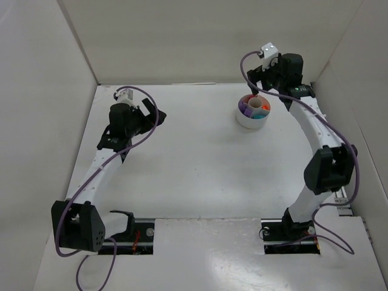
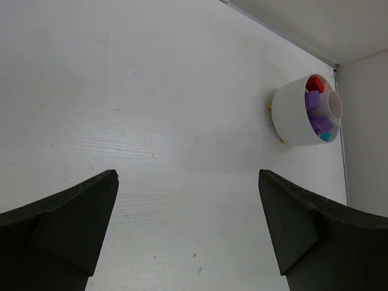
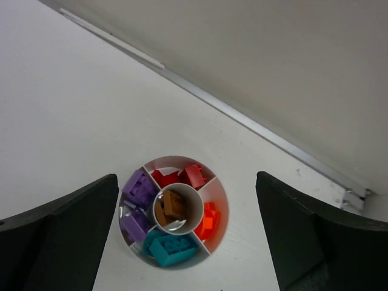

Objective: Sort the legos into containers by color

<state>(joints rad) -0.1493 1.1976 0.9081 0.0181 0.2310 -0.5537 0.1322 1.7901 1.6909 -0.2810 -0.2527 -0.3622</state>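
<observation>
The round white tub (image 1: 250, 120) stands at the back right of the table. In the right wrist view its wedge compartments (image 3: 220, 193) hold purple bricks (image 3: 139, 188), red bricks (image 3: 193, 174), an orange brick (image 3: 209, 219) and a teal brick (image 3: 171, 248). Brown bricks (image 3: 173, 206) lie in the central hole. My right gripper (image 3: 187, 177) is open and empty, hovering straight above the tub (image 1: 257, 82). My left gripper (image 1: 153, 115) is open and empty over bare table at the back left (image 2: 188, 173). The tub (image 2: 294, 115) lies far to its right. No loose brick shows on the table.
White walls enclose the table on the left, back and right. A metal strip (image 3: 254, 124) runs along the foot of the back wall just behind the tub. The arm bases (image 1: 121, 233) sit at the near edge.
</observation>
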